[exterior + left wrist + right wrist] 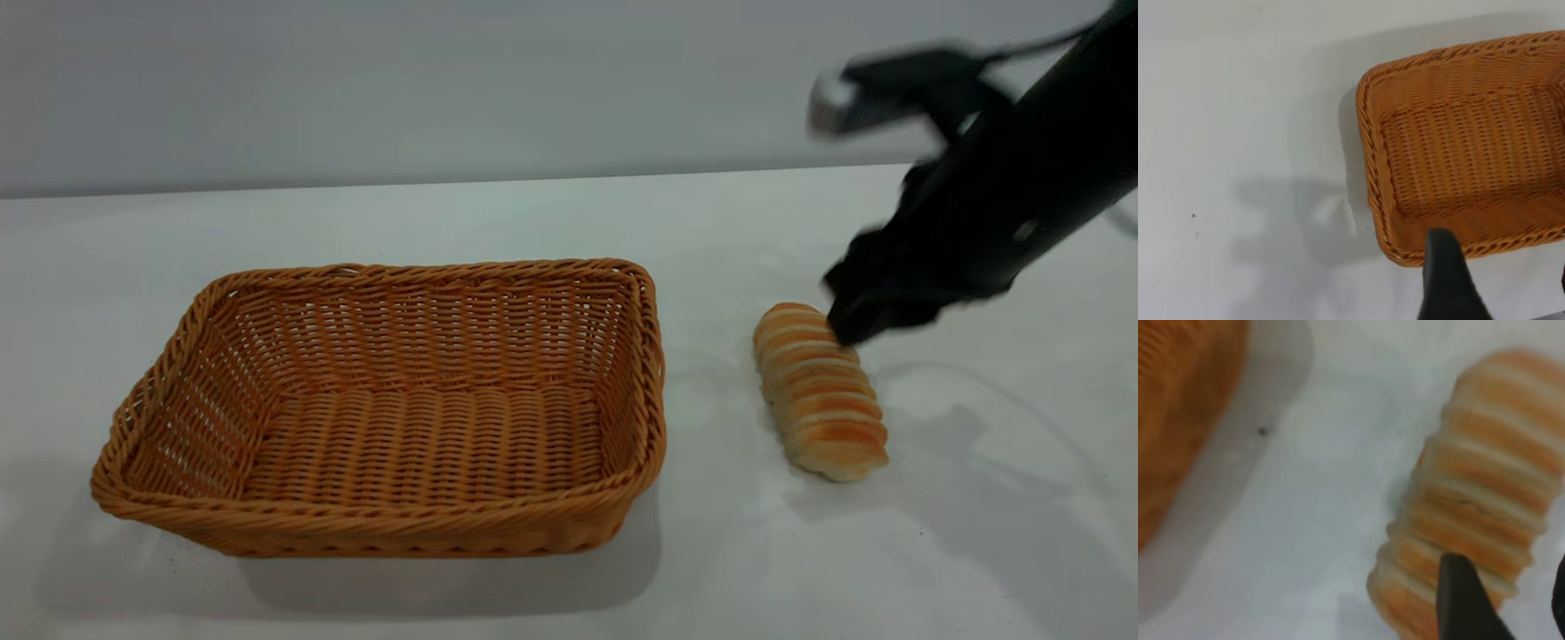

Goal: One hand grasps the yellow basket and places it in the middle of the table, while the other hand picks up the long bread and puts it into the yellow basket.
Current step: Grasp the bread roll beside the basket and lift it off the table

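The yellow basket (pixel 373 520) stands empty on the white table (pixel 533 213), left of centre. The long bread (pixel 822 396) lies on the table to its right, apart from it. My right gripper (pixel 849 327) hangs just over the bread's far end. In the right wrist view it (pixel 1508 563) is open, with one finger (pixel 1465 600) over the bread (pixel 1491 473) and the other at the picture's edge. My left gripper (pixel 1503 257) is out of the exterior view. It is open and empty, with one dark finger (pixel 1445 280) across the basket's rim (pixel 1368 133) in its view.
A grey wall runs behind the table's far edge. The right arm (pixel 1022 187) with its silver-grey part and cable reaches in from the upper right. Bare tabletop lies around the basket and the bread. The basket's side shows blurred in the right wrist view (pixel 1178 400).
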Controlling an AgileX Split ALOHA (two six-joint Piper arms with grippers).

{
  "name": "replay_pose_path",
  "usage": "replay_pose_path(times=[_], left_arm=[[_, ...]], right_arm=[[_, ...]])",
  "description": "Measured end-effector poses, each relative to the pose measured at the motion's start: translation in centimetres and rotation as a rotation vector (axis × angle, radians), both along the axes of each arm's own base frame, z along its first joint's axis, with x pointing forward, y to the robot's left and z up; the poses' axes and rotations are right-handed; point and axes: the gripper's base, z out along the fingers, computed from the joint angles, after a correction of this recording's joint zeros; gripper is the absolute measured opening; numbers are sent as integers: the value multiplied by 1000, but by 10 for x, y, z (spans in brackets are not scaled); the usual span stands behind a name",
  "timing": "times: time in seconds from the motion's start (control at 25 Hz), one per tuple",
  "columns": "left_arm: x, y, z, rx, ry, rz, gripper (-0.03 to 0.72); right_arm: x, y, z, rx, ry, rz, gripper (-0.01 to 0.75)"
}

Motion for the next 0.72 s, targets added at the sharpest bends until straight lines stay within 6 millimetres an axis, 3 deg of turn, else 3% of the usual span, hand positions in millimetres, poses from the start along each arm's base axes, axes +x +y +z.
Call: replay_pose_path(times=[0.2, 0.48, 0.56, 0.72], left_arm=[[0, 0, 0, 0, 2, 0, 465], [0, 0, 0, 0, 3, -1, 465], [0, 0, 0, 0, 4, -1, 465], [0, 0, 0, 0, 4, -1, 465]], right_arm=[[16, 4, -35, -11, 51, -27, 370], [26, 9, -47, 1, 71, -24, 350], [26, 9, -47, 3, 75, -22, 287], [25, 10, -47, 17, 96, -8, 79]])
